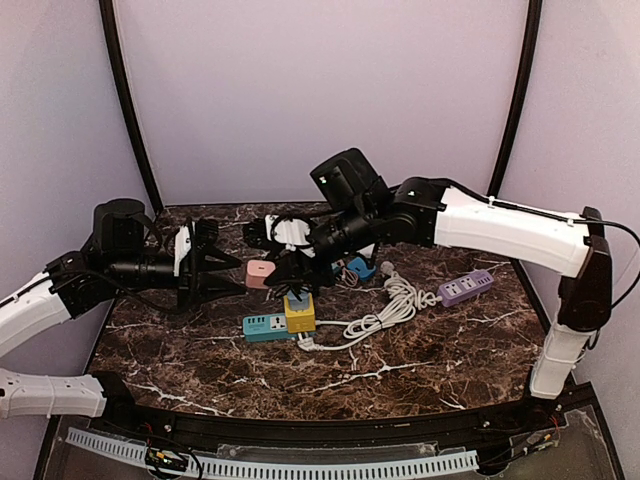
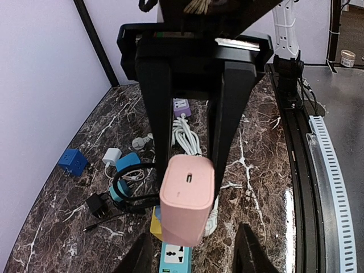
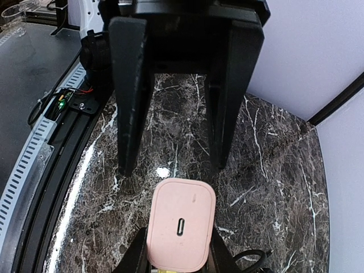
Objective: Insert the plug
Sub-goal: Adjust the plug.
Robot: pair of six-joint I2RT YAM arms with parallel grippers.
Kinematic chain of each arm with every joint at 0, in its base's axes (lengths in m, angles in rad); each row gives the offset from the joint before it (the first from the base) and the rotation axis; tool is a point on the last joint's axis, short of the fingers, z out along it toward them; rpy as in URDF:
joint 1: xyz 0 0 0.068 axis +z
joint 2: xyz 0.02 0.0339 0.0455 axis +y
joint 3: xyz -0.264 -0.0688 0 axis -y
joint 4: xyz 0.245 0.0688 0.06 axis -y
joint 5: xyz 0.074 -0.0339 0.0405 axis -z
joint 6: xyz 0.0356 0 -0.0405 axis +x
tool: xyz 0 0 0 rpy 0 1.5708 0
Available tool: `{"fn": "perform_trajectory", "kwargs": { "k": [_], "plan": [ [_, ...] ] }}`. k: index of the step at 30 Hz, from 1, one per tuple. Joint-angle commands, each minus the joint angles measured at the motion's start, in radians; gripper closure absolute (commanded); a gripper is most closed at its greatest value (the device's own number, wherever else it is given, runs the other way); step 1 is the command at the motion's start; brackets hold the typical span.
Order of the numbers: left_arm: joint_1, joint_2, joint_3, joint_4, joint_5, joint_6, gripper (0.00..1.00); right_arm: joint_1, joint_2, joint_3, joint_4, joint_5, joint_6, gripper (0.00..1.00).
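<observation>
Pink charger plug (image 2: 187, 205) hangs high above the yellow/teal power strip (image 1: 281, 321), long axis roughly upright; your right fingers (image 3: 179, 259) look clamped on it from the right, left fingers (image 2: 196, 136) apart behind it, not gripping

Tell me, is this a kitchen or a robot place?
Probably a robot test booth: two robot arms bolted to a marble-look table, plain walls around, and power strips like the teal power strip to practise plugging the pink charger.
</observation>
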Motion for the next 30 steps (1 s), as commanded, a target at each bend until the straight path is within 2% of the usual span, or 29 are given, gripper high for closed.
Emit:
{"fn": "perform_trajectory", "kwargs": {
  "k": [1, 8, 10, 12, 15, 17, 18, 20, 21, 23, 26, 30],
  "plan": [
    [-0.002, 0.018, 0.019, 0.009, -0.005, -0.021, 0.66, 0.019, -0.022, 0.053, -0.001, -0.036, -0.033, 1.0],
    [-0.002, 0.031, 0.015, 0.08, -0.015, -0.015, 0.67, 0.033, -0.007, 0.071, -0.008, -0.045, -0.046, 1.0],
    [-0.002, 0.034, 0.014, 0.082, -0.012, -0.011, 0.71, 0.034, -0.006, 0.073, -0.008, -0.047, -0.046, 1.0],
    [-0.002, 0.034, 0.013, 0.078, 0.001, -0.006, 0.78, 0.035, -0.004, 0.073, -0.008, -0.044, -0.047, 1.0],
    [0.0, 0.034, 0.01, 0.071, 0.039, 0.0, 0.97, 0.037, 0.002, 0.078, -0.008, -0.034, -0.047, 1.0],
    [-0.002, 0.031, 0.007, 0.078, 0.053, -0.012, 0.99, 0.037, 0.002, 0.078, 0.003, -0.032, -0.039, 1.0],
    [-0.002, 0.026, 0.003, 0.087, 0.053, -0.026, 0.99, 0.037, -0.001, 0.071, 0.029, -0.021, -0.024, 0.91],
    [-0.001, 0.015, -0.008, 0.128, 0.034, -0.086, 0.99, 0.036, -0.025, 0.034, 0.096, 0.004, 0.009, 0.58],
    [-0.002, 0.011, -0.017, 0.165, 0.03, -0.13, 0.99, 0.036, -0.046, -0.013, 0.14, 0.003, 0.029, 0.46],
    [0.0, -0.002, -0.029, 0.226, 0.024, -0.196, 0.99, 0.032, -0.102, -0.097, 0.247, -0.01, 0.068, 0.31],
    [0.014, -0.009, -0.052, 0.329, 0.037, -0.315, 0.99, 0.016, -0.156, -0.216, 0.431, -0.059, 0.157, 0.23],
    [0.05, -0.005, -0.109, 0.469, 0.084, -0.482, 0.99, -0.018, -0.167, -0.29, 0.6, -0.141, 0.3, 0.25]
  ]
}}
